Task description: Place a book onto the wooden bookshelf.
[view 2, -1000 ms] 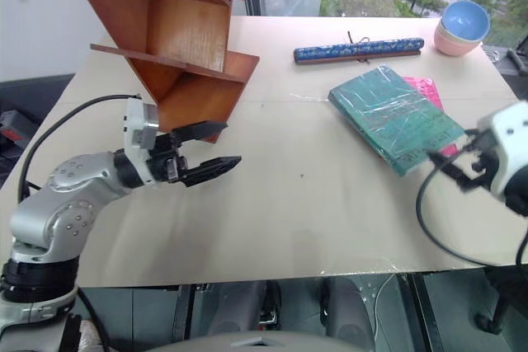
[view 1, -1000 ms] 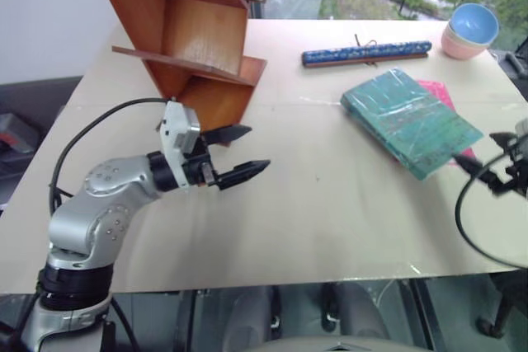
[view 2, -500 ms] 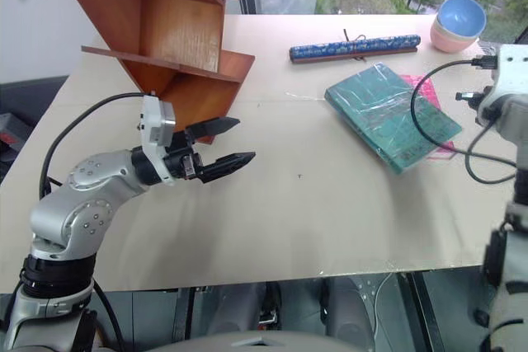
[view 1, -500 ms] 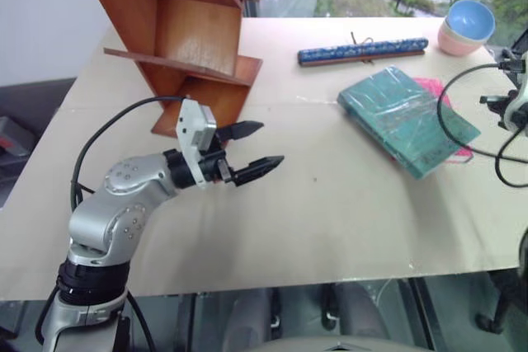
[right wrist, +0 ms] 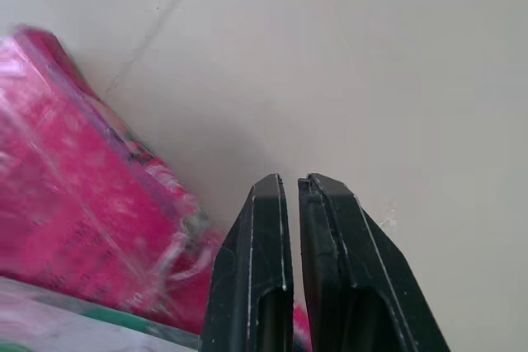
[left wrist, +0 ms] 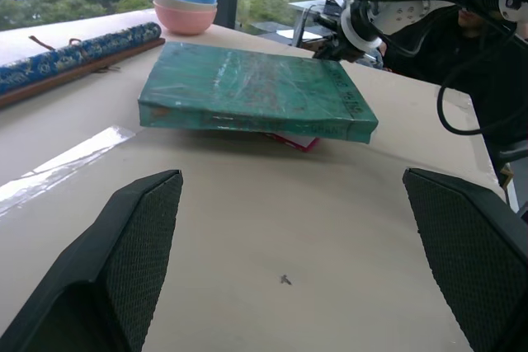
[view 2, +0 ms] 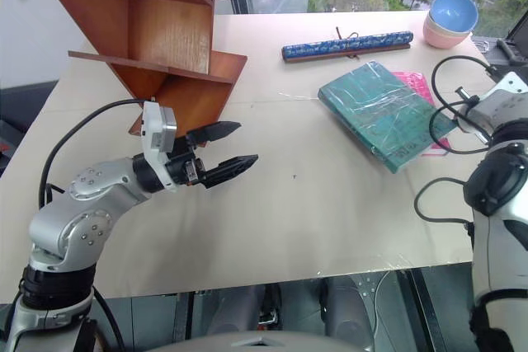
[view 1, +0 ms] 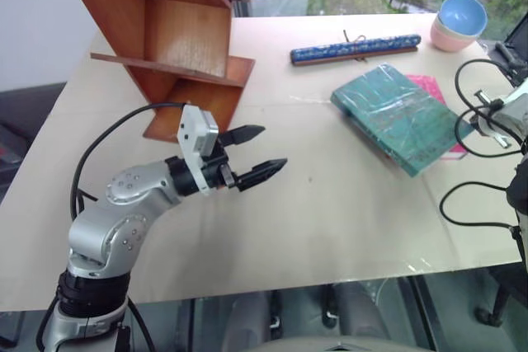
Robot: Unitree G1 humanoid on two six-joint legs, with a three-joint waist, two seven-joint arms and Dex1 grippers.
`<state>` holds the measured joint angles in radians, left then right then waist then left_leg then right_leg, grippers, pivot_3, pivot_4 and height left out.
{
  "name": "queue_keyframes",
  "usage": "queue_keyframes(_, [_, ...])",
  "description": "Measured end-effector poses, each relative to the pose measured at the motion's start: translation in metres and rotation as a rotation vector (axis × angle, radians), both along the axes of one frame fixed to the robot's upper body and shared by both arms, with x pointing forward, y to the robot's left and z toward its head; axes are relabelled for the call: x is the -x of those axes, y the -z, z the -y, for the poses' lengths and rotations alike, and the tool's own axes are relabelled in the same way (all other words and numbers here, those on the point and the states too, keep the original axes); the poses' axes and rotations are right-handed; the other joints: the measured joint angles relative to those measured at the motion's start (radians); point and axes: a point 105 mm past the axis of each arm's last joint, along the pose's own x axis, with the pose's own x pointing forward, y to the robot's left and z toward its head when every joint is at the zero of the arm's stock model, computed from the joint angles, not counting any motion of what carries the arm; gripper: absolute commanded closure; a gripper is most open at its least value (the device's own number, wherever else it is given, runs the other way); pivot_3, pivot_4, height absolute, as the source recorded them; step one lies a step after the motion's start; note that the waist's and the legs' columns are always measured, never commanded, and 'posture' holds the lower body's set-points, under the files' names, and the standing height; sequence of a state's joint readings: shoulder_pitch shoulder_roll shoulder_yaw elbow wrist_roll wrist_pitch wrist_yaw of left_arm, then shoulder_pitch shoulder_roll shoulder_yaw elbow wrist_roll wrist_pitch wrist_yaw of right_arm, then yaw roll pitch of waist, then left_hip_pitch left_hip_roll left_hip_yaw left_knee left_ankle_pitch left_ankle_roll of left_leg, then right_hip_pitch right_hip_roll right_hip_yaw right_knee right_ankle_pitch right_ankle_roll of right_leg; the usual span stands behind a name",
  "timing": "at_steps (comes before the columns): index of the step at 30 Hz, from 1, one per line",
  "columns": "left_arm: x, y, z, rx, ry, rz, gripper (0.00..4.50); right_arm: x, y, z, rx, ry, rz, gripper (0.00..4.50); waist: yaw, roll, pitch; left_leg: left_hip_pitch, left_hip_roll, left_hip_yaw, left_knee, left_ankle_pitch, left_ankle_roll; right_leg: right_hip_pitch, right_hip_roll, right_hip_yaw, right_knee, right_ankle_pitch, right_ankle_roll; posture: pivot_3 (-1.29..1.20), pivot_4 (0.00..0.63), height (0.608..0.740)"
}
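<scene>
While lying flat on the table (view 1: pixel 330 212), right of centre, book (view 1: pixel 402 116) shows a teal-green cover with a fine light pattern under glossy plastic wrap that throws white glare streaks. Large and rectangular, turned at an angle to the table edge, thick enough to show a dark green side edge in the left wrist view (left wrist: pixel 256 88). Stacked on a smaller pink book (view 1: pixel 435 92), which sticks out from under its far right side. Untouched by either gripper.

Wooden bookshelf (view 1: pixel 165 30) at the far left corner of the table: reddish-brown polished panels set at angles, one thin shelf board across, a few other books at its top edge. Well apart from the teal book.

Left gripper (view 1: pixel 253 155) hovering above the table just in front of the shelf's low panel, fingers spread wide, nothing between them, pointed across toward the teal book. Right gripper (right wrist: pixel 294 195) near the right edge of the table beside the books, fingers pressed together on nothing, tips above bare tabletop with the pink cover (right wrist: pixel 91 195) just beside them.

Farther back: long dark blue patterned bar (view 1: pixel 355 46) lying near the far edge, behind the teal book. Blue bowl nested in a pink bowl (view 1: pixel 459 24) at the far right corner.
</scene>
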<state>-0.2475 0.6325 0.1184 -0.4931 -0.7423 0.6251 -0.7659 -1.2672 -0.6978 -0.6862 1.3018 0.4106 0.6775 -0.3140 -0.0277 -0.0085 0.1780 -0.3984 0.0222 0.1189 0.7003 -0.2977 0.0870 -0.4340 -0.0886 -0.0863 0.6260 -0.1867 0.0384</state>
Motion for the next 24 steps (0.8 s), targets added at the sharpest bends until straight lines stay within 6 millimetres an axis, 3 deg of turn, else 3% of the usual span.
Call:
queue_keyframes(7, [-0.001, -0.003, -0.009, 0.005, -0.054, 0.007, 0.0, -0.009, 0.01, -0.024, -0.09, -0.042, 0.01, 4.16, -0.009, 0.0, 0.0, 0.0, 0.0, 0.0, 0.0, 0.0, 0.0, 0.0, 0.0, 0.0, 0.0, 0.0, 0.0, 0.0, 0.15, 0.738])
queue_keyframes(15, [0.005, -0.003, -0.008, 0.013, -0.057, 0.009, 0.0, -0.013, 0.013, -0.037, -0.121, -0.085, 0.007, 4.16, -0.016, 0.0, -0.001, 0.002, 0.001, 0.0, 0.0, 0.0, 0.0, 0.001, 0.0, 0.001, 0.001, 0.0, 0.0, 0.0, 0.15, 0.738])
queue_keyframes(18, [0.004, -0.004, -0.009, 0.013, -0.062, 0.01, 0.0, -0.017, 0.011, -0.043, -0.023, -0.153, 0.004, 4.16, -0.02, 0.001, -0.002, 0.003, 0.001, 0.002, 0.0, 0.0, 0.0, 0.001, 0.001, 0.003, 0.001, 0.0, 0.0, 0.0, 0.15, 0.738])
queue_keyframes(24, [0.004, -0.004, -0.009, 0.014, -0.062, 0.01, 0.0, -0.028, 0.0, -0.051, 0.358, -0.385, 0.0, 4.16, -0.016, 0.002, -0.001, 0.002, 0.0, 0.002, 0.0, 0.0, 0.0, 0.0, 0.0, 0.003, 0.001, 0.0, 0.0, 0.0, 0.15, 0.738])
